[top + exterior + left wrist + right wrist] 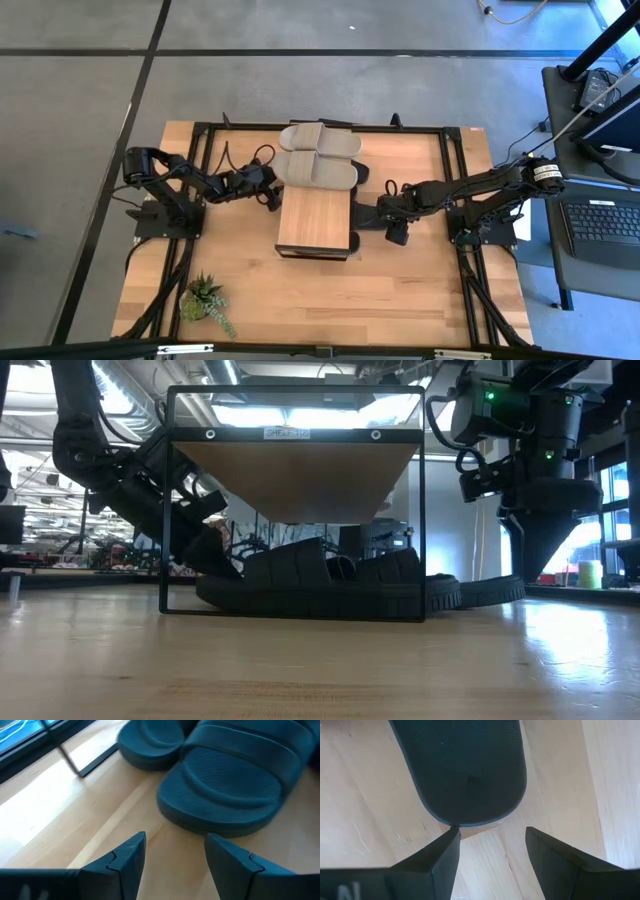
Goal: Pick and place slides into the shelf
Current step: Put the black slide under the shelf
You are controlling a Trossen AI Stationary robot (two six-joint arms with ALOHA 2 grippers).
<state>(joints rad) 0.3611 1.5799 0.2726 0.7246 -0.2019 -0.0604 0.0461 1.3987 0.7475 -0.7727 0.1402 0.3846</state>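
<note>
The shelf (313, 222) stands mid-table, a wood plank on a dark frame (295, 435). Two beige-grey slides (318, 158) lie side by side on its far part. Black slides (330, 582) lie on the tabletop under the plank, and one (490, 592) pokes out to the right of the frame. My left gripper (272, 190) is open at the shelf's left side, and two dark slides (225, 780) lie just beyond its fingers (172, 850). My right gripper (375, 212) is open at the shelf's right side, facing a black slide's rounded end (470, 780). My right gripper comes in low, pointing nearly straight down, from the table's right. One fingertip (451, 834) stands at the rim of the black slide's rounded end (457, 823); I cannot tell whether it touches. The slide lies flat on the table.
A small green potted plant (205, 298) sits near the table's near-left corner. A black metal frame (200, 128) runs around the tabletop. Bare wood lies near the shelf's near end (320, 295). A laptop on a side stand (600, 220) is off to the right.
</note>
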